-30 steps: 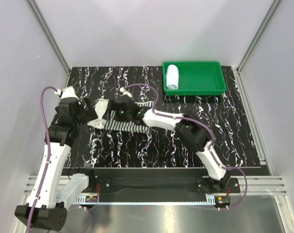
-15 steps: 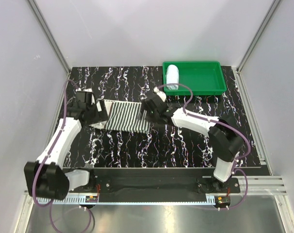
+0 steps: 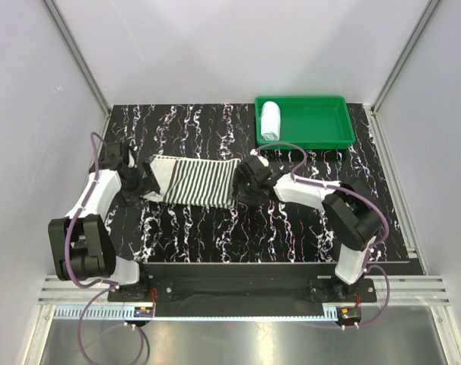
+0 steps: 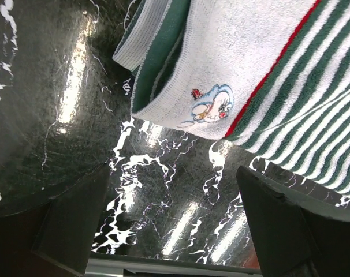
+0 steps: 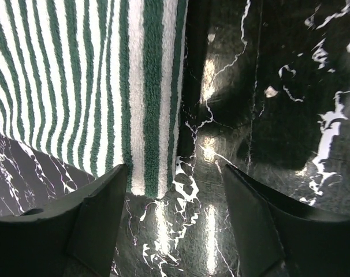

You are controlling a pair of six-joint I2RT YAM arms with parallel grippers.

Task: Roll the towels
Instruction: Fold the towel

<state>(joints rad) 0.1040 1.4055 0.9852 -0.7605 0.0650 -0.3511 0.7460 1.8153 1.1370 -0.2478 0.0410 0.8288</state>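
Only the left wrist view shows an embroidered figure (image 4: 208, 107) on the striped towel (image 3: 196, 182), while the left end effector (image 4: 174, 184) stands wide open and the right end effector (image 5: 175, 182) partly open, both holding nothing.

In the top view, bare table (image 3: 291, 236) is showing across the lower centre and lower right. Above it, the right arm (image 3: 306, 190) is stretching across the middle right. The striped towel (image 3: 196, 182) is lying flat at middle left, filling the span between the left gripper (image 3: 147, 182) and the right gripper (image 3: 238, 185), both spread. The green tray (image 3: 314, 144) is occupying the upper right, with a rolled pale blue towel (image 3: 270, 120) sitting at its left end. The left arm (image 3: 101, 194) is hugging the left edge. In the left wrist view, only marble is lying between the fingers (image 4: 71, 225).
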